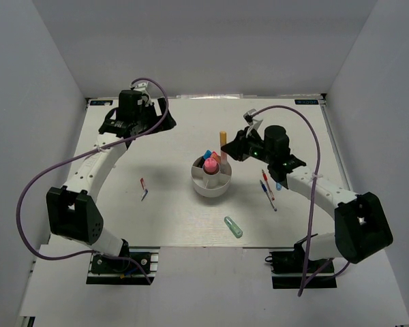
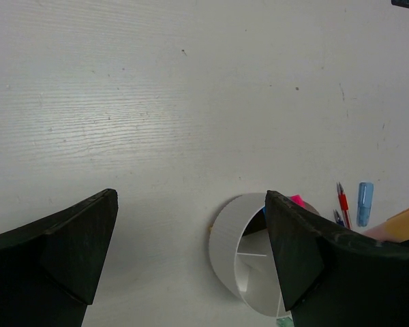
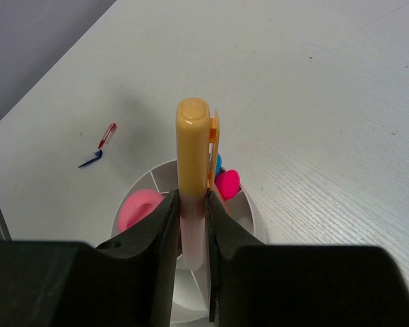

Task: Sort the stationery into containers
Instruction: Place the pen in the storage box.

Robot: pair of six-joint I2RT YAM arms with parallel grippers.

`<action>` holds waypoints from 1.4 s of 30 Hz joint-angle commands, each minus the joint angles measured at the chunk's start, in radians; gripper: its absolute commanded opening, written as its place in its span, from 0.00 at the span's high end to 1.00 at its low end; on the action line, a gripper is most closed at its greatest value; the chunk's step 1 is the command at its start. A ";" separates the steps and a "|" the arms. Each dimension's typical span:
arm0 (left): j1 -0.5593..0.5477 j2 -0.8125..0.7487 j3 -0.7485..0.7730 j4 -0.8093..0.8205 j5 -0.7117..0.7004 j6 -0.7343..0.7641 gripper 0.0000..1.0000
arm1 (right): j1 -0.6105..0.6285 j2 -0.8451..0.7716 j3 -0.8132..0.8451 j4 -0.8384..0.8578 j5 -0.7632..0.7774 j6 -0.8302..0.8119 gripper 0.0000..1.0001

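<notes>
the right hand (image 3: 191, 208) pinches the orange highlighter (image 3: 192, 143) upright at the 1 o'clock edge of the white cup (image 1: 211, 191), the left hand (image 2: 191, 199) spread wide; placing looks under way, and next it likely needs lowering into a free compartment

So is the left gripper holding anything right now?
No, the left gripper stands wide open, its jaws far apart with nothing held between them.

Highlighters (image 1: 209, 163) in cup (image 1: 212, 191), pens (image 1: 266, 186) to right
</notes>
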 commanded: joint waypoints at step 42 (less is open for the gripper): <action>0.007 -0.024 0.022 -0.020 0.007 0.065 0.02 | 0.023 -0.115 0.188 -0.531 -0.093 -0.236 0.81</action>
